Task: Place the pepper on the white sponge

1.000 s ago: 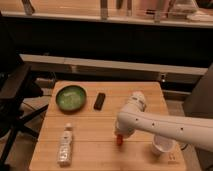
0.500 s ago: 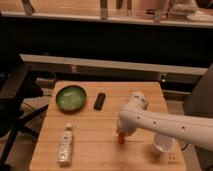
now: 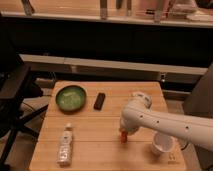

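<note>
The pepper point(image 3: 123, 136) is a small red-orange piece at the tip of my gripper point(image 3: 124, 131), low over the wooden table point(image 3: 95, 127), right of centre. My white arm reaches in from the right edge and covers the gripper from above.
A green bowl point(image 3: 70, 97) sits at the back left, with a black rectangular block point(image 3: 100, 101) to its right. A long pale bottle-like package point(image 3: 65, 145) lies at the front left. A white cup point(image 3: 162, 144) stands at the front right, close to my arm. A dark chair stands left of the table.
My gripper and the pepper have shifted slightly to the right and a touch farther back. Nothing else has moved.
</note>
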{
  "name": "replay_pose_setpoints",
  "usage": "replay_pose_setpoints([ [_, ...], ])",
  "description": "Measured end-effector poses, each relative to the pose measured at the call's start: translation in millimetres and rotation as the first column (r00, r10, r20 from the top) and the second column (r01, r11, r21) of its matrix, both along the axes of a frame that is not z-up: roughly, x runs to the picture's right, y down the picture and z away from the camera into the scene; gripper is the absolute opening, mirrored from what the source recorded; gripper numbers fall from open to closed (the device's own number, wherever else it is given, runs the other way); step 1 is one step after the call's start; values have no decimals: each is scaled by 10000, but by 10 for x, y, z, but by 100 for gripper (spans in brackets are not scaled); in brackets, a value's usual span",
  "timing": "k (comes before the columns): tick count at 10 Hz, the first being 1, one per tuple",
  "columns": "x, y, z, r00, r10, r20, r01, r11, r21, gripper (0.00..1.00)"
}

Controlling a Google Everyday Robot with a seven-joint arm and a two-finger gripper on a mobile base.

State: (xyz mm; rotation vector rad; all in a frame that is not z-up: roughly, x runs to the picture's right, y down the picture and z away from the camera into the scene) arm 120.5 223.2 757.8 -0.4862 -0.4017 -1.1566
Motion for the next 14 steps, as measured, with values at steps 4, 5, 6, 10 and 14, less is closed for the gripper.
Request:
replay_pose_setpoints([
  [4, 56, -18, 5, 10000, -82, -30, 83, 9999, 72, 3],
  [5, 98, -41, 15, 9999, -101, -53, 102, 9999, 119, 3],
  [6, 127, -59, 24, 9999, -111, -59, 112, 9998, 144, 3],
  [10, 225, -150, 98, 9998, -142, -130, 145, 9996, 228, 3],
  [14, 376, -322, 197, 9998, -47, -189, 53, 9995, 316, 3],
])
